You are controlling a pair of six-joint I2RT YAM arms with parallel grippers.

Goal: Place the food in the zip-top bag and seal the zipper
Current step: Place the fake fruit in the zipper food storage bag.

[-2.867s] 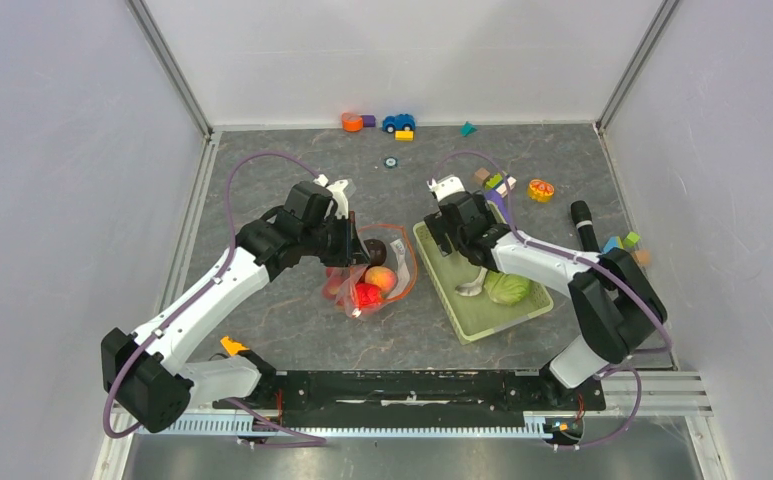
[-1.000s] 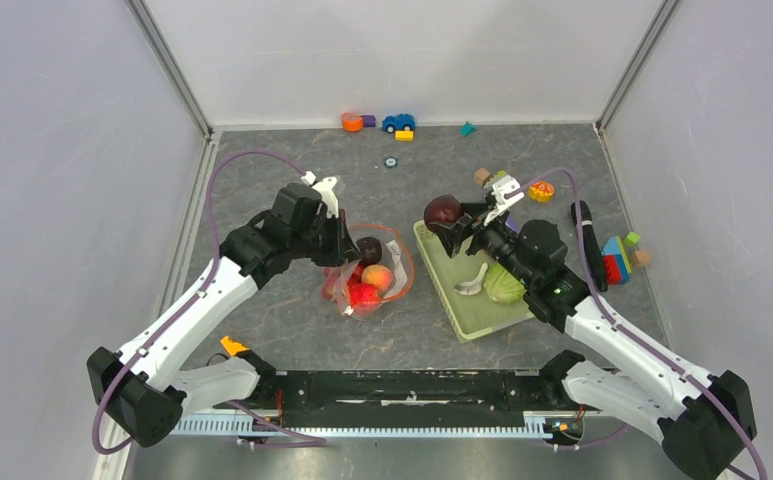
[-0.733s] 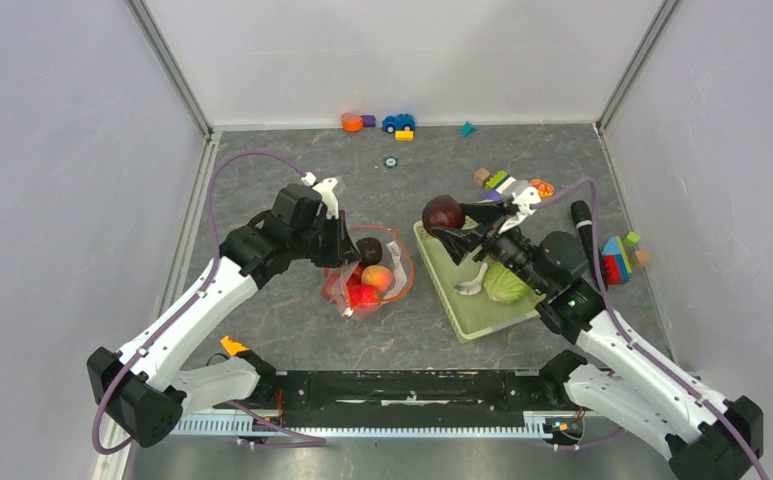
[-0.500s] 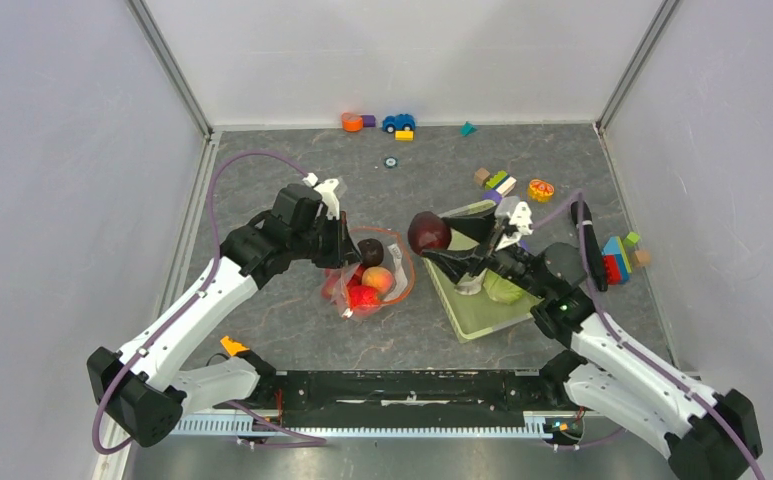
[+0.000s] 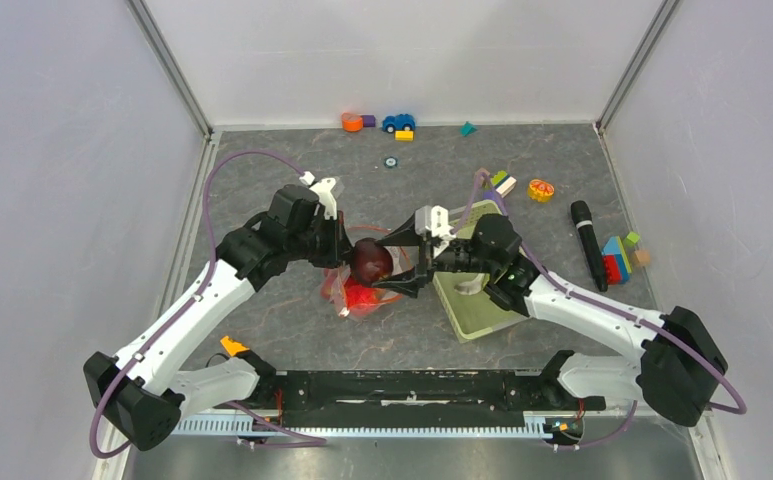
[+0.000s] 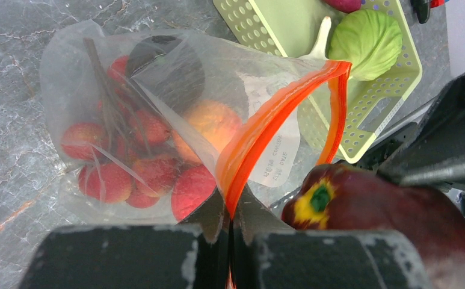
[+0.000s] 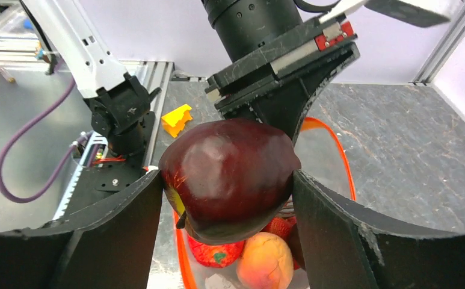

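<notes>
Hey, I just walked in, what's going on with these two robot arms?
They are packing toy food into a clear zip-top bag. The left pincer is shut on the bag's orange zipper strip, holding the mouth up and open. The right pincer grips a dark red fruit right at that opening, not yet released. Strawberries and a peach already lie inside. A cabbage waits in the green basket.

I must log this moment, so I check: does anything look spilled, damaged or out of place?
Nothing looks spilled or damaged. The bag is crumpled, its mouth lifted only where the left gripper pinches the orange strip. The right gripper holds a dark red fruit over it. The green basket lies askew.
</notes>
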